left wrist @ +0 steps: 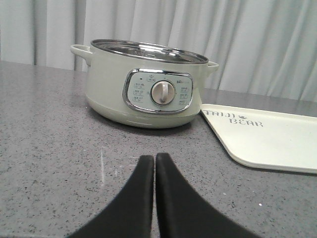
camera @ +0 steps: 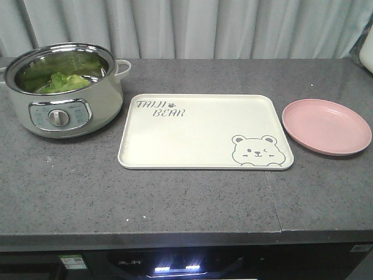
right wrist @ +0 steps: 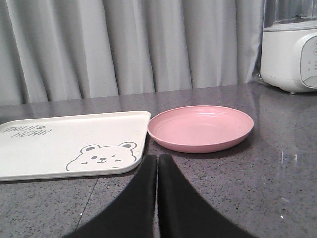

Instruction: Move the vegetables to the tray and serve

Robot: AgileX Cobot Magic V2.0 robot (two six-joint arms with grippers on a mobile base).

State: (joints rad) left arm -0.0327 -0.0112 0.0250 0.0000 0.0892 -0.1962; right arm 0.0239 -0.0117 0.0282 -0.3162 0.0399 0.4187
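Vegetables (camera: pixel 63 81) lie in the pot (camera: pixel 102 108) at the far left of the counter (camera: pixel 175 198), green leaves heaped against the steel inner wall, below the rim. The tray (camera: pixel 198 137) lies flat just right of the pot, a narrow gap between them. Its lettering is toward the pot and its bear is at the corner nearest the plate (camera: pixel 326 127). The plate sits just right of the tray, not touching it. My left gripper (left wrist: pixel 154 157) is clenched, fingers pressed together and gripping nothing, low over the counter and facing the pot's dial (left wrist: pixel 163 92). My right gripper (right wrist: pixel 157 157) is likewise closed on nothing, pointing at the gap between tray and plate. A white appliance (right wrist: pixel 292 49) stands at the far right, before the curtain (right wrist: pixel 148 44).
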